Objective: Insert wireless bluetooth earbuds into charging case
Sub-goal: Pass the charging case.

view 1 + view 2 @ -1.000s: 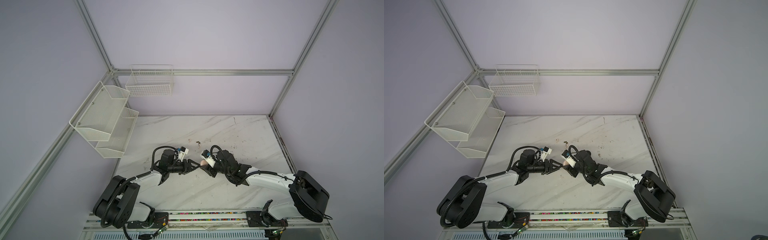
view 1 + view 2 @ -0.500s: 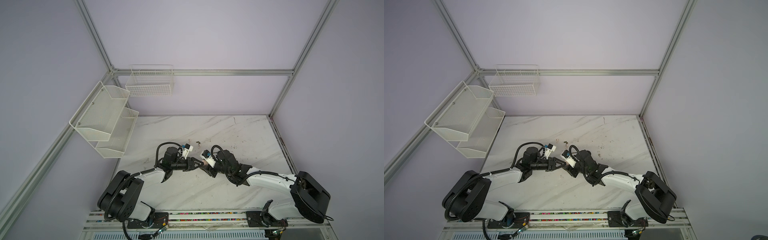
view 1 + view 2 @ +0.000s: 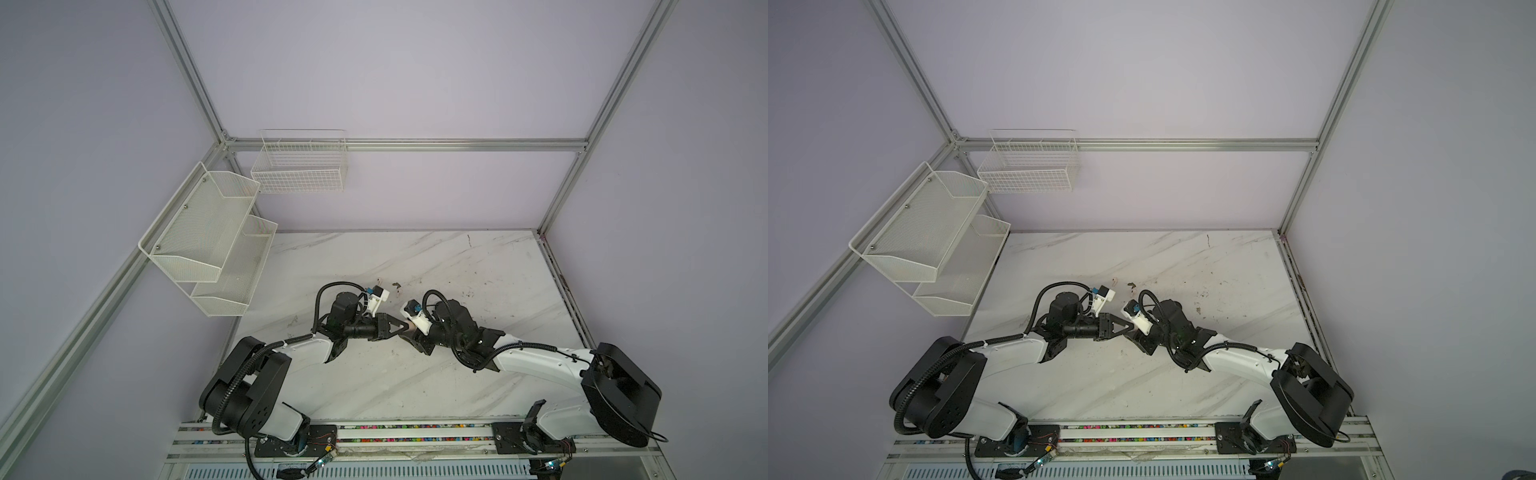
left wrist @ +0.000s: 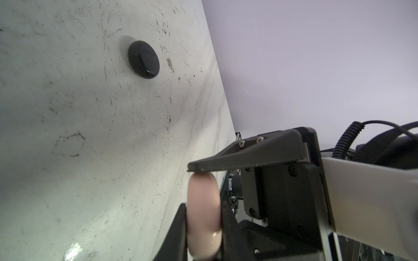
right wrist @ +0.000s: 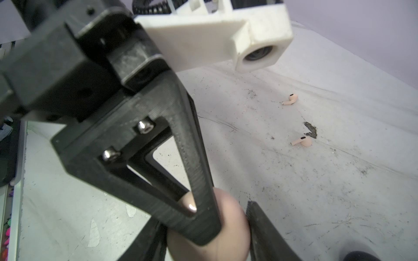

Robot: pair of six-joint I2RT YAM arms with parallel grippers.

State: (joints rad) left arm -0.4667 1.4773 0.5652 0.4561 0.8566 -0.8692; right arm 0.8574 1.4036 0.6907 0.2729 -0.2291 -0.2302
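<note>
- Right tool (image 5: 208,235) grips the pink charging case (image 4: 203,203) across its rim.
- Left tool (image 5: 200,214) is pinched shut on that case's edge.
- Beyond the case, two pink earbuds (image 5: 302,142) lie loose on the worktop (image 5: 294,192), near each other.

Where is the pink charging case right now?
Over the near middle of the table, the pink case sits clamped between the left gripper and the right gripper, which meet tip to tip in both top views.
</note>
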